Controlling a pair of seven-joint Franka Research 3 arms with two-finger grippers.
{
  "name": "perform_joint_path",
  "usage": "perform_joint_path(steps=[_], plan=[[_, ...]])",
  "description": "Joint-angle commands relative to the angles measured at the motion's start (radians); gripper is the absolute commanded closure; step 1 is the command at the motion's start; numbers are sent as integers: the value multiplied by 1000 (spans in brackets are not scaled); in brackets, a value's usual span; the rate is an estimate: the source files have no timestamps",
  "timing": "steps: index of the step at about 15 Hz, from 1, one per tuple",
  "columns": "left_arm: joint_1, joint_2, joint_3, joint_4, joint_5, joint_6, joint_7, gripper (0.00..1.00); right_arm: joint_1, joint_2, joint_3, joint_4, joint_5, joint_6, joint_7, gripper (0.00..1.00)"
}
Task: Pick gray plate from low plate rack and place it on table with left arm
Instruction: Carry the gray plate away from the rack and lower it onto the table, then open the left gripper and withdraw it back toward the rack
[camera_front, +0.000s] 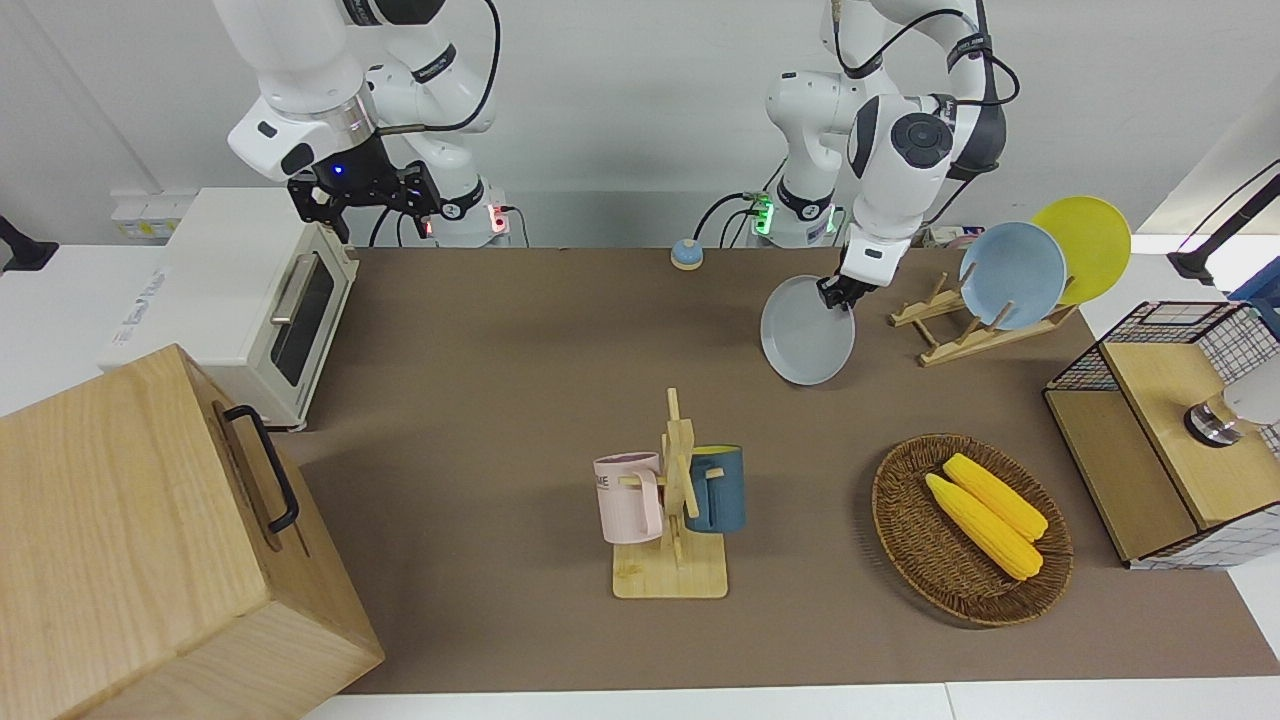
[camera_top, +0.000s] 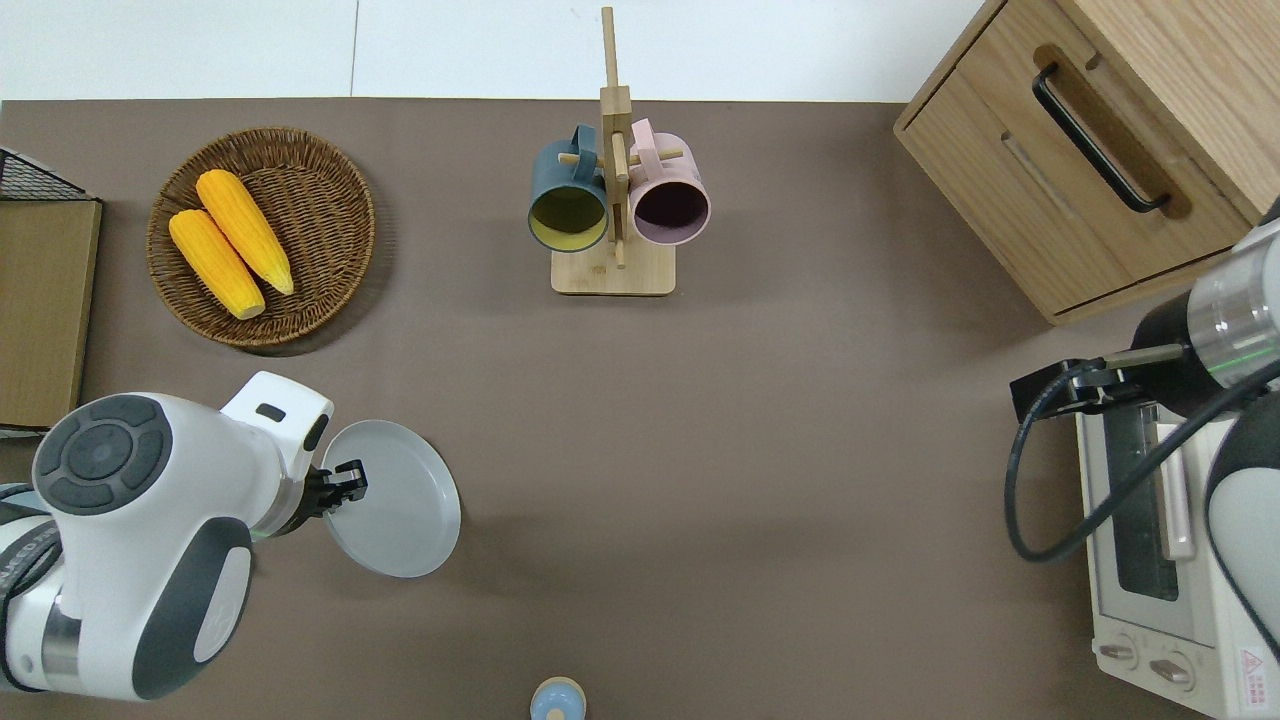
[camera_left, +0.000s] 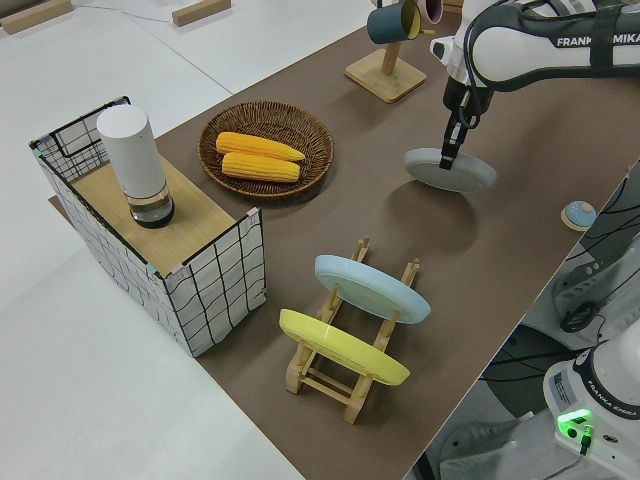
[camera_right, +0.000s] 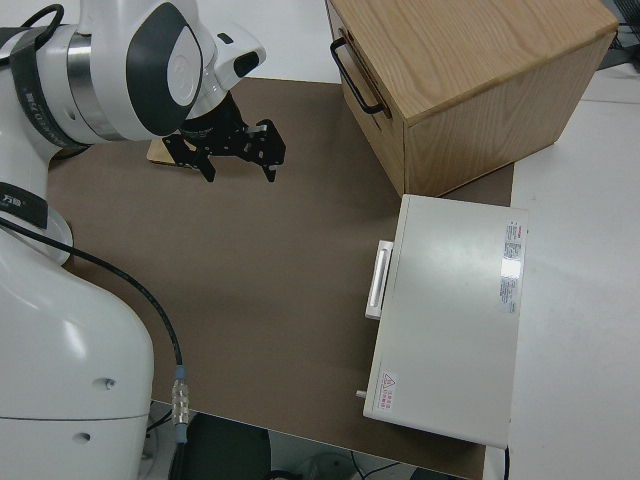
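My left gripper (camera_front: 836, 291) is shut on the rim of the gray plate (camera_front: 808, 334). It holds the plate tilted, low over the table (camera_front: 500, 350), beside the low plate rack (camera_front: 958, 326) on the side toward the right arm's end. In the overhead view the plate (camera_top: 398, 500) sticks out from the gripper (camera_top: 345, 484), and the left arm hides the rack. The left side view shows the plate (camera_left: 452, 172) close above the mat; I cannot tell if its lower edge touches. The right arm is parked, its gripper (camera_right: 238, 152) open.
A light blue plate (camera_front: 1012, 275) and a yellow plate (camera_front: 1085, 245) stand in the rack. A mug stand (camera_front: 680, 500), a basket with corn (camera_front: 970, 530), a wire crate (camera_front: 1170, 430), a toaster oven (camera_front: 260, 300), a wooden cabinet (camera_front: 150, 540) and a small bell (camera_front: 686, 254) stand around.
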Motion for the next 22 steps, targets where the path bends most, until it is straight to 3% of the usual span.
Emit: perform_joint_path(steps=[1, 2, 12, 22], plan=[[-11, -5, 5, -18, 19, 22, -7, 84, -23, -2, 21, 7, -6, -11, 12, 17], [-11, -5, 5, -16, 19, 21, -8, 9, -23, -2, 21, 7, -6, -11, 12, 17], [-7, -15, 25, 38, 19, -10, 74, 5, -23, -2, 20, 7, -6, -11, 12, 17], [7, 3, 71, 436, -10, -327, 205, 5, -23, -2, 21, 7, -6, -11, 12, 17]])
